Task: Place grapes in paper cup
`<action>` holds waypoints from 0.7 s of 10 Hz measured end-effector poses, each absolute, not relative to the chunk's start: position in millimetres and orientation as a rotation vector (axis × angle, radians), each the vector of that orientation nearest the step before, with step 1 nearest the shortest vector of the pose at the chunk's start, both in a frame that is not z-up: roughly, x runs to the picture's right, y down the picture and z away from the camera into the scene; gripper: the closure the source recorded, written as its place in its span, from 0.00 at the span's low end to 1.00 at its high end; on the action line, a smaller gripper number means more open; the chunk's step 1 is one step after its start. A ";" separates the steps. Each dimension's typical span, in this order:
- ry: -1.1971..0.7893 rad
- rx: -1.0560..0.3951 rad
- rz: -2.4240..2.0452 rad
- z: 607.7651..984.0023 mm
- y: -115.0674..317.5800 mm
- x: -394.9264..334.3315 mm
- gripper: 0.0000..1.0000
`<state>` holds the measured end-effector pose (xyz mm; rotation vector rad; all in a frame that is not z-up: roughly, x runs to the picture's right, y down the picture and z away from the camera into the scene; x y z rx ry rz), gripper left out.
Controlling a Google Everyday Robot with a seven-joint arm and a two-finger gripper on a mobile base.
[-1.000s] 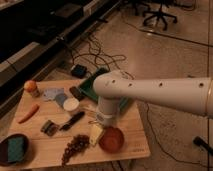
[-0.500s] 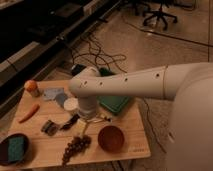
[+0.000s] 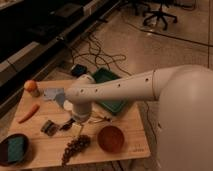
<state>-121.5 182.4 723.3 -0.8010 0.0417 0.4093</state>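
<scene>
Floor (image 3: 165, 55): pale, speckled, glossy.
Black cables (image 3: 92, 50): tangled on the floor, 12 o'clock of the wooden worktop (image 3: 42, 147).
Office chair (image 3: 160, 12): wheeled base, 1 o'clock, well apart.
Dark shelving (image 3: 35, 30): 10 to 11 o'clock.
Light: dim, warm.

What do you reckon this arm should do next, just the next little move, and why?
Probably lower the pincer a little, straight onto the grapes. It hangs open just above the bunch, which lies loose on the table, so nothing is gripped yet. The paper cup, partly hidden behind the arm, comes afterwards.
</scene>
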 end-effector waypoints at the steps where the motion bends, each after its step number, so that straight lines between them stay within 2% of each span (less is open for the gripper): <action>1: 0.041 -0.801 0.409 723.1 182.5 -121.8 0.20; 4: -0.007 -0.794 0.398 724.0 188.3 -125.8 0.20; 7: -0.151 -0.787 0.352 730.2 223.9 -147.9 0.20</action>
